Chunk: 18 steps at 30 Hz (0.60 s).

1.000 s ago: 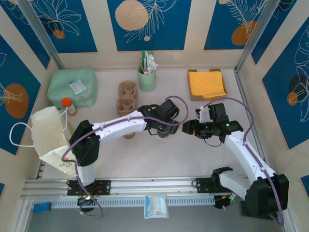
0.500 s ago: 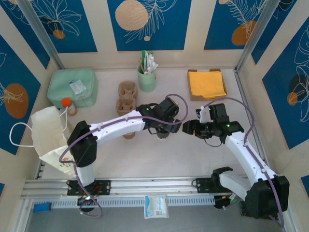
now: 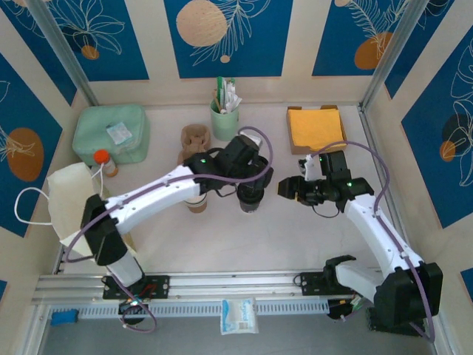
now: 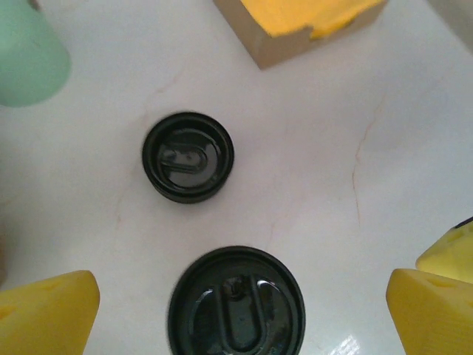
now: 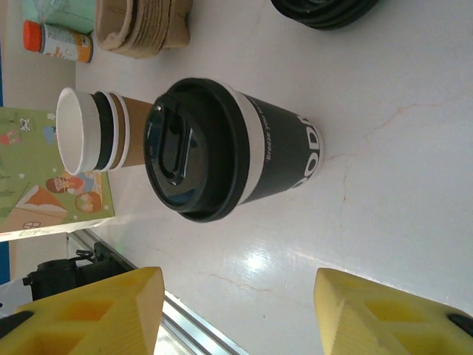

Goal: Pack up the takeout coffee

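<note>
Top view: left gripper [image 3: 251, 194] sits right over the takeout coffee [image 5: 222, 151], but the cup is mostly in view there. It stands mid-table, just left of the right gripper [image 3: 287, 191].

Left wrist view: the coffee's black lid is cut off by the bottom edge, centred between the yellow fingertips [image 4: 48, 310]. The fingers are spread wide either side of it and are not seen touching it. Can't tell if they are level with the cup wall or above it. A loose black lid [image 4: 188, 157] lies flat on the table [image 4: 355, 148] just beyond, apart from the coffee.

Right wrist view: coffee upright, lid fitted, dark wall, white lettering only partly readable. Right gripper fingers are spread, holding nothing, short of the cup. Behind the coffee are nested brown paper cups [image 5: 92, 132], white rim, unlidded.

Containers:
- mint-green cup [image 3: 225, 120] holds stirrers and packets
- cardboard box [image 3: 293, 144] holds yellow napkins [image 3: 316, 127]
- paper bag [image 3: 74, 203] at the left edge, contents can't tell
- stacked pulp carriers [image 3: 194, 142], partly behind the left arm
</note>
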{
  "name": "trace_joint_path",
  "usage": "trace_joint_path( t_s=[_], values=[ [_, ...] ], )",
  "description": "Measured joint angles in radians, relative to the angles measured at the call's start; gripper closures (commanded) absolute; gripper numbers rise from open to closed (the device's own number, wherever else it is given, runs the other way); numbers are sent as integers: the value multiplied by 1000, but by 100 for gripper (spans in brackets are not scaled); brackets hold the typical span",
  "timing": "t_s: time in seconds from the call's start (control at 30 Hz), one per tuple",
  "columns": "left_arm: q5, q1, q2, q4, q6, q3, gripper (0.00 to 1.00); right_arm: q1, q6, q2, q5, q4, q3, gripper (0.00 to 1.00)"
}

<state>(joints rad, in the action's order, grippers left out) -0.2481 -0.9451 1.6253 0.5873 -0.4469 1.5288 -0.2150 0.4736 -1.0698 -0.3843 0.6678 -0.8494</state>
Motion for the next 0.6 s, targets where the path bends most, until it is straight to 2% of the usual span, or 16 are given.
trace_joint_path(
  t_s=[0.23, 0.43, 0.6],
  values=[
    [86, 118, -124, -60, -58, -204, 1, -91, -8, -140, 40, 18, -109, 44],
    [170, 134, -122, -84, -80, -295, 0, -166, -11, -233, 102, 22, -158, 44],
    [206, 142, -118, -121, -87, -323, 1, -185, -12, -286, 134, 22, -180, 44]
  ],
)
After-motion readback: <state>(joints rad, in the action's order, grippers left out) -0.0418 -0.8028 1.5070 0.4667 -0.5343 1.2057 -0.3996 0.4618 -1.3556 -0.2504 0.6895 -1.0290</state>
